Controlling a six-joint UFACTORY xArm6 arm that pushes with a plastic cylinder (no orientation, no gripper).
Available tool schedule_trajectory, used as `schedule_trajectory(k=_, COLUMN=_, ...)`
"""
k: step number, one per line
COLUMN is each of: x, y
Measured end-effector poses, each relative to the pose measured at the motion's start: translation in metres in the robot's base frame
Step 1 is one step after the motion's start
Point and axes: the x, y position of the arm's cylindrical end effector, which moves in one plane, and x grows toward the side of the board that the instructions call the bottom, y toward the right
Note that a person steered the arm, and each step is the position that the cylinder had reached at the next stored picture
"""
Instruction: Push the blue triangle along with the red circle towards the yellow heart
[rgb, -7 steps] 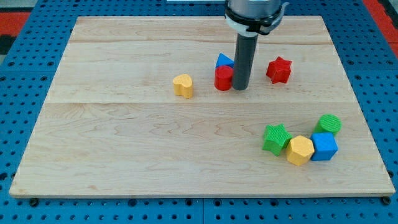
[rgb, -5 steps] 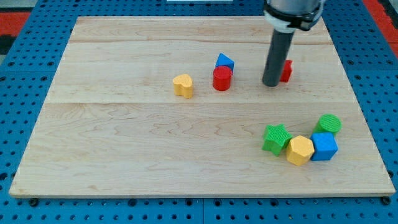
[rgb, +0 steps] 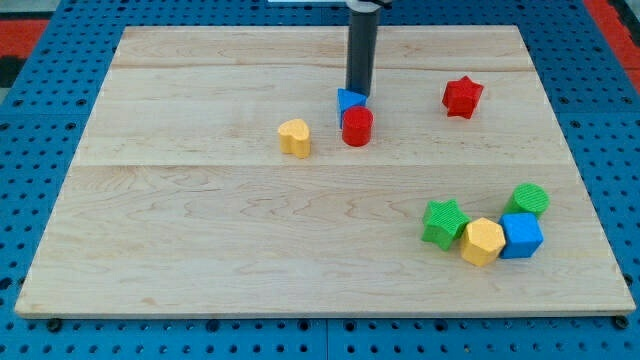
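Note:
The blue triangle (rgb: 349, 100) sits near the board's top centre, touching the red circle (rgb: 357, 127) just below it. The yellow heart (rgb: 294, 137) stands to their left, a short gap away from the red circle. My rod comes down from the view's top and my tip (rgb: 358, 93) rests at the blue triangle's upper right edge, touching or nearly touching it.
A red star (rgb: 462, 97) lies to the right of my tip. At the lower right, a green star (rgb: 443, 221), a yellow hexagon (rgb: 482, 241), a blue cube (rgb: 521, 235) and a green circle (rgb: 529, 200) cluster together on the wooden board (rgb: 200, 230).
My tip went right to the red star, nudged it a little right and up, then swung back left to the blue triangle's top. The blue triangle shifted slightly left.

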Motion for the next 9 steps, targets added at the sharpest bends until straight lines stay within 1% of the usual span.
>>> schedule_trajectory(k=2, x=0.030, y=0.000)
schedule_trajectory(k=4, x=0.041, y=0.008)
schedule_trajectory(k=5, x=0.045, y=0.028)
schedule_trajectory(k=6, x=0.051, y=0.082)
schedule_trajectory(k=7, x=0.083, y=0.087)
schedule_trajectory(k=9, x=0.086, y=0.051)
